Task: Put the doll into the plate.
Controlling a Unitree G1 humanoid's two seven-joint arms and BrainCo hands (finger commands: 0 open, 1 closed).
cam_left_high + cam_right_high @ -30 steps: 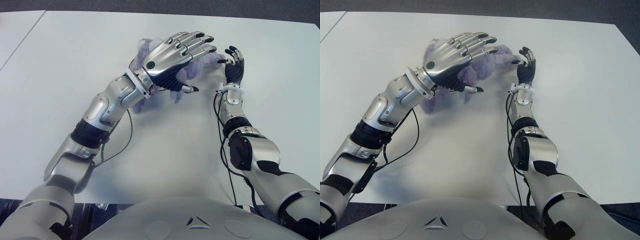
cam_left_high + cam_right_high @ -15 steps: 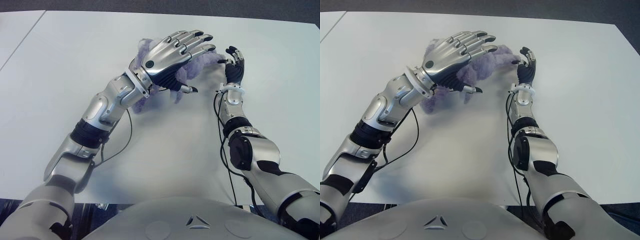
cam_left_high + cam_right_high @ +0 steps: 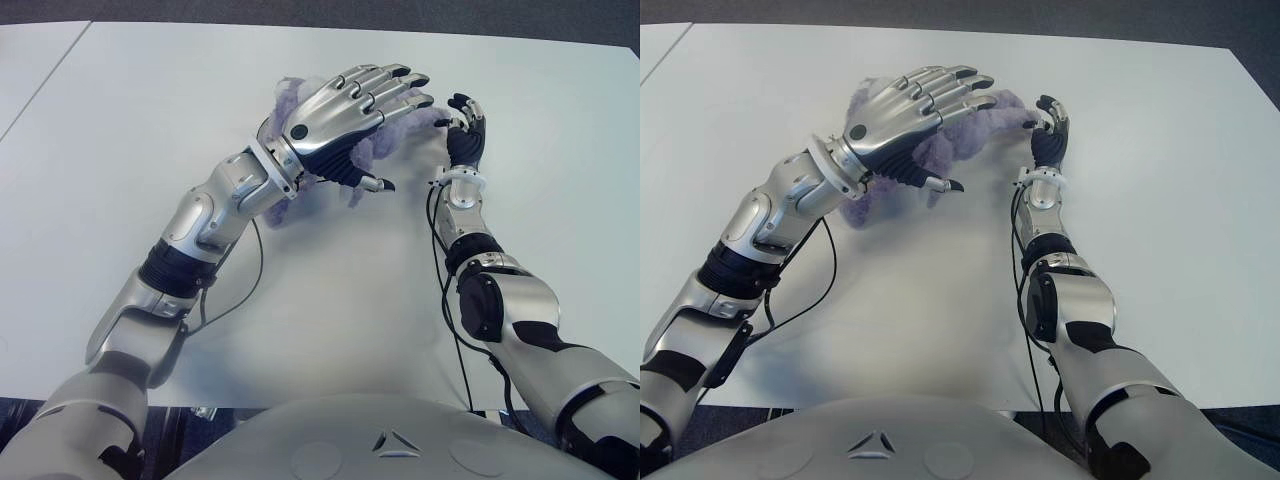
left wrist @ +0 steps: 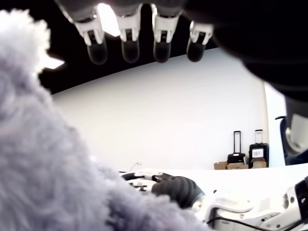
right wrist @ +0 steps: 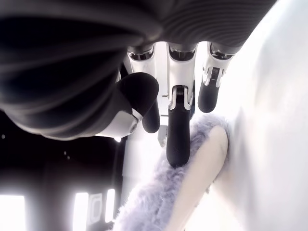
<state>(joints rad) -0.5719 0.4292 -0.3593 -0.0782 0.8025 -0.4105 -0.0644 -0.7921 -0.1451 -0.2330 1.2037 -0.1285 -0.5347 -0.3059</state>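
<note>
1. In the left eye view we see a purple plush doll lying on the white counter, toward 12 o'clock from the robot's body. Our left hand is spread flat over the doll with its fingers extended and apart, pointing to about 2 o'clock; purple fur shows on both sides of the palm and under the fingertips. We cannot tell whether the palm presses on the doll or only hovers above it. Our right hand stands at 3 o'clock of the doll, fingers up and loosely curled, its fingertips at the doll's fuzzy edge.

2. The right eye view shows the same layout: the doll beneath the left hand, and the right hand just beside the doll's right end. We see no plate on the counter in either eye view.

3. In the left wrist view the doll's fur fills the near side, and the left hand's four fingertips hang straight and clear of it, open and holding nothing.

4. In the right wrist view the right hand's fingers are loosely bent, one fingertip touching a furry limb of the doll; the hand grips nothing.
</note>
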